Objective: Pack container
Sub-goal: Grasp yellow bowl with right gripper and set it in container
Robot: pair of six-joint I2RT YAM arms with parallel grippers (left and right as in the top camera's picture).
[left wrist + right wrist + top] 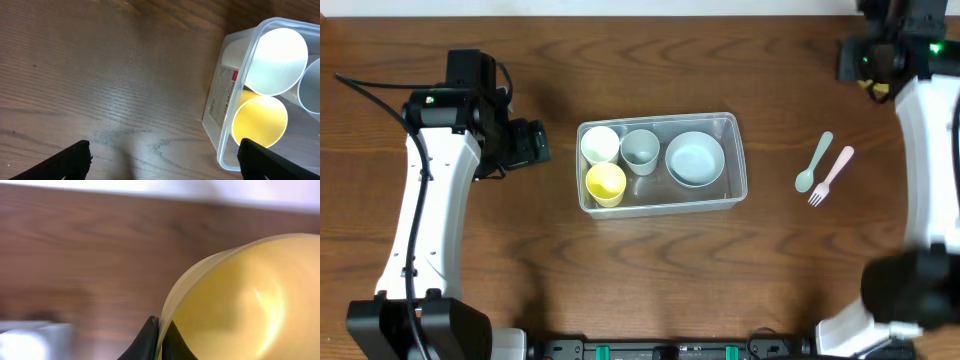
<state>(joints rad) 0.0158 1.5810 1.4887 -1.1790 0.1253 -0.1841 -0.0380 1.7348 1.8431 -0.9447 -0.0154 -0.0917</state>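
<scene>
The clear container sits mid-table and holds a white cup, a grey cup, a yellow cup and a pale blue bowl. My left gripper is open and empty just left of the container. The left wrist view shows its fingers spread over bare wood, with the container's corner, the white cup and the yellow cup at the right. My right gripper is at the far right back. Its fingers are shut on the rim of a yellow bowl.
A pale green spoon and a pink fork lie side by side on the wood right of the container. The table's back edge runs close behind the right gripper.
</scene>
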